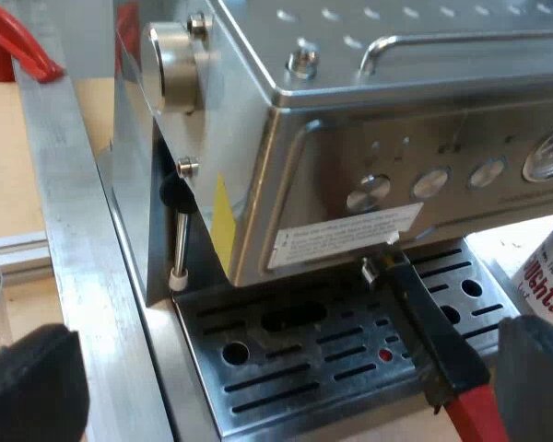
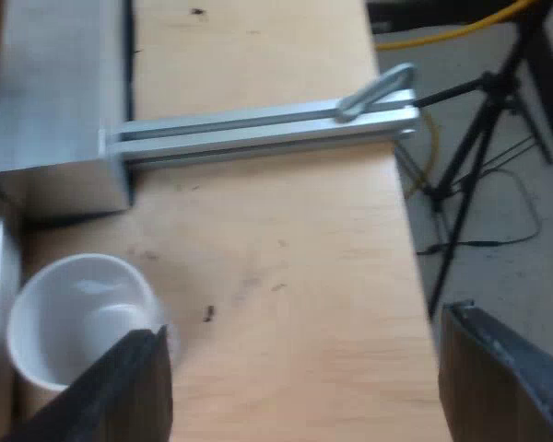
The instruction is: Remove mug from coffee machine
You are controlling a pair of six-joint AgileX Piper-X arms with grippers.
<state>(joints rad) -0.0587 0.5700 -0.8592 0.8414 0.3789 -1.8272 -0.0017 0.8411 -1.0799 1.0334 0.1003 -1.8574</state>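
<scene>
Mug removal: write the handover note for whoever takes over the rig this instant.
Grippers: the left claw is open and empty, over the drip tray. The right claw is open and empty above the table, one finger beside the mug.
Things: the mug stands upright on the table next to the espresso machine, off the tray. The holder handle is locked into the machine's front.
Done: the mug looks clear of the machine.
Left: probably only confirming that and backing the arms off.

My left gripper (image 1: 281, 382) has two blocky, matte black fingers (image 1: 29, 387). My right gripper (image 2: 313, 378) has black, flat-edged fingers (image 2: 122, 391) too.
</scene>
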